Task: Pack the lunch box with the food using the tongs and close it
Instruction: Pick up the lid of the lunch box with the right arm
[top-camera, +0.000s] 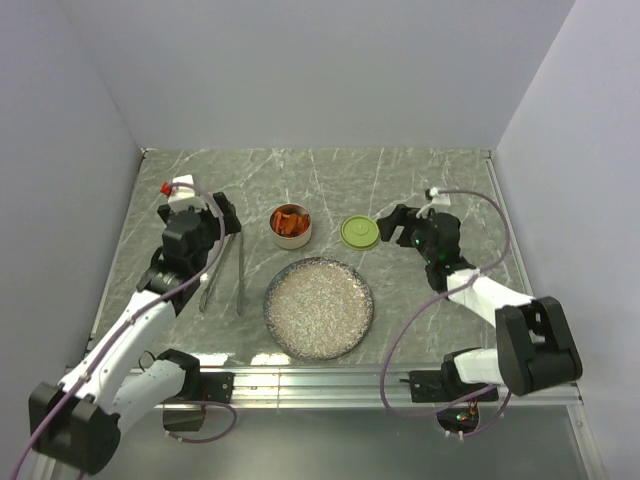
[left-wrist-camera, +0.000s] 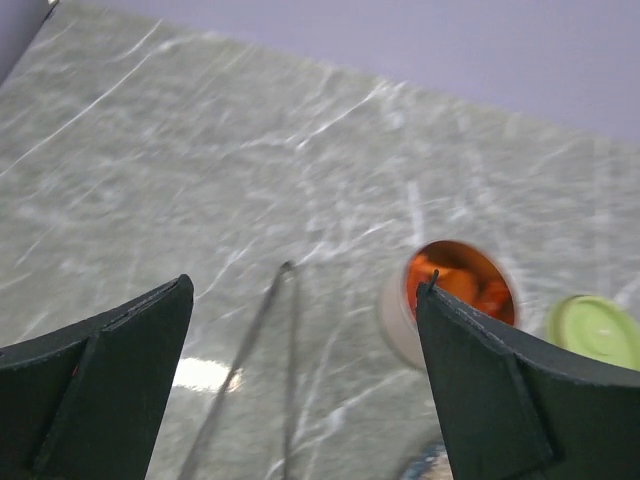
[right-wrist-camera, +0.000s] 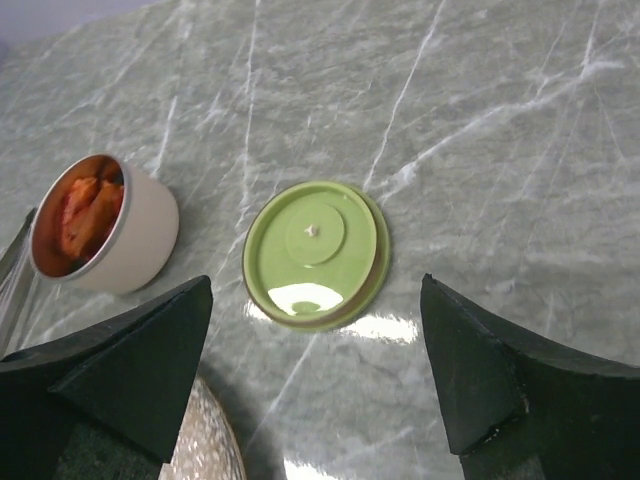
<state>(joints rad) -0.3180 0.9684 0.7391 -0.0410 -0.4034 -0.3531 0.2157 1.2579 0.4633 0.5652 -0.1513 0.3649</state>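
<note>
Marble (top-camera: 400, 180) beneath wide-open left gripper (left-wrist-camera: 305, 290), right gripper (right-wrist-camera: 315, 285)

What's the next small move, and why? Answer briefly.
Probably lower the right jaws onto the lid and close on its rim: the food already sits in the lunch box, the tongs lie on the table, and the lid sits below the open jaws.

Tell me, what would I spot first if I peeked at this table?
The bright orange food in the little round tin at the middle of the table pops out first, with the lime-green lid lying just right of it. Nearer the front edge sits a big speckled grey plate with nothing on it.
</note>
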